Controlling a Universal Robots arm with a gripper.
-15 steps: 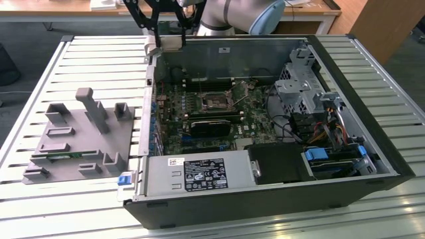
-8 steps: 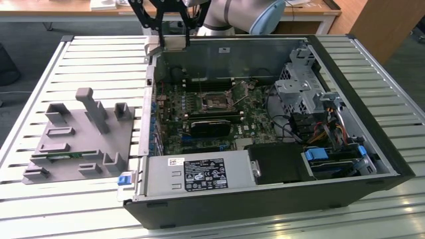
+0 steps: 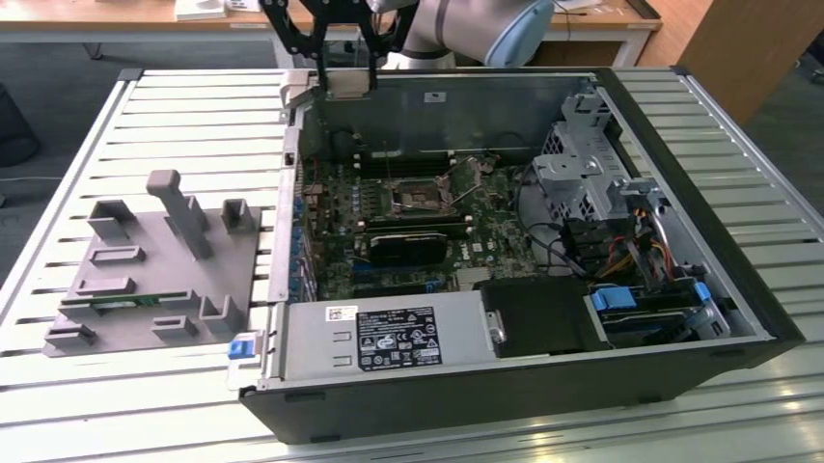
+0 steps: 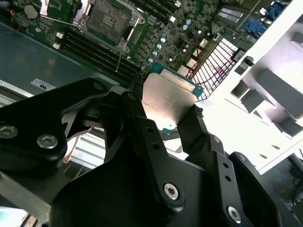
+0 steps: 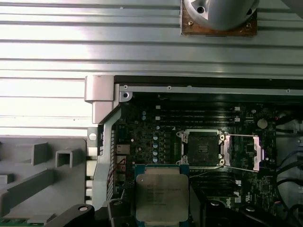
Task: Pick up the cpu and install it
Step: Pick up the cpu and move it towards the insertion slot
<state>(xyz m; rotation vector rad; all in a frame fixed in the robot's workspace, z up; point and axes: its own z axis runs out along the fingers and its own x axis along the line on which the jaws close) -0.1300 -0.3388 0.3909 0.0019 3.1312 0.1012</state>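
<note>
Clearly, in the exterior view the cpu (image 3: 347, 85) is clamped in the hand (image 3: 347, 69), high above the far edge of the open computer case (image 3: 541, 386). The case is laid on its side on the slatted tabletop (image 3: 193, 106). The chip is held well above the motherboard (image 3: 342, 275), and the empty socket (image 3: 419, 198) is seen lower down, near the middle of the board. A grey holder (image 3: 142, 280) is set on the tabletop at the exterior view's left, apart from the case.

In the second wrist view, the chip is seen gripped by two opposite edges between the black fingers (image 4: 139, 125), with its metal top turned to the camera. The socket is seen beyond it with its frame swung open.

In the first wrist view, the chip is not lined up over the socket, which is seen clear of it, off to one side. The open retention frame (image 5: 242, 152) is laid out beside the socket.

The step in hand is judged to be the carry to the socket. It is probably best done with the chip kept level and gripped by its edges only, so that the underside is not touched. The chip's sides should be squared with the socket's sides, since a tilted or offset chip could well damage the contacts. The open frame should be given room by the fingers.
</note>
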